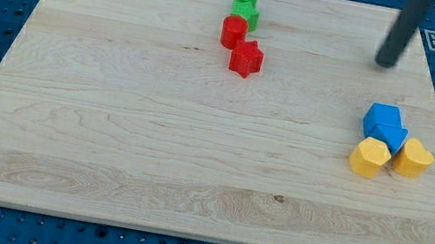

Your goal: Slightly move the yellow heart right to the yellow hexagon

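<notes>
Contact hasn't happened yet: my tip [385, 64], a bare rod with nothing to open or close, stands low over the table, beyond the blue blocks [385, 125]. Your heart [414, 158] sits just right of the hexagon [369, 157], untouched, so you'd judge the nudge undone.

yellow heart [414, 158] | right of yellow hexagon [369, 157] | near, apart

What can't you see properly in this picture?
- Camera view: the rod above my tip runs off the view's top edge, so the arm is cut off.
- The two green blocks touch and overlap; their shapes are unclear.
- The blue blocks sit partly behind the yellow hexagon and yellow heart; their near edges are hidden.
</notes>
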Controlling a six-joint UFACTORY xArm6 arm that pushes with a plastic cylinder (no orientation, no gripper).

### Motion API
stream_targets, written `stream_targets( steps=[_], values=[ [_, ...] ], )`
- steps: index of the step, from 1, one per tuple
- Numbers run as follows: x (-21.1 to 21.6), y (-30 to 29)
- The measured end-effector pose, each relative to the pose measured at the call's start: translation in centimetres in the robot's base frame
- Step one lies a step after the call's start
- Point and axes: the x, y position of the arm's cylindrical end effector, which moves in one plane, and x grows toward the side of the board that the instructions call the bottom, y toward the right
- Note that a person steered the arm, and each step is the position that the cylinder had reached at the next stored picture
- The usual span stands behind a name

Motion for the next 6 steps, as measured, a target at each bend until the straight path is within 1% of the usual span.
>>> stream_targets(
  steps=[1,2,4,6],
  values=[
    [7.9,2.3],
    [13.7,2.3],
    [16.6,2.3],
    [20.6,2.3]
  ],
)
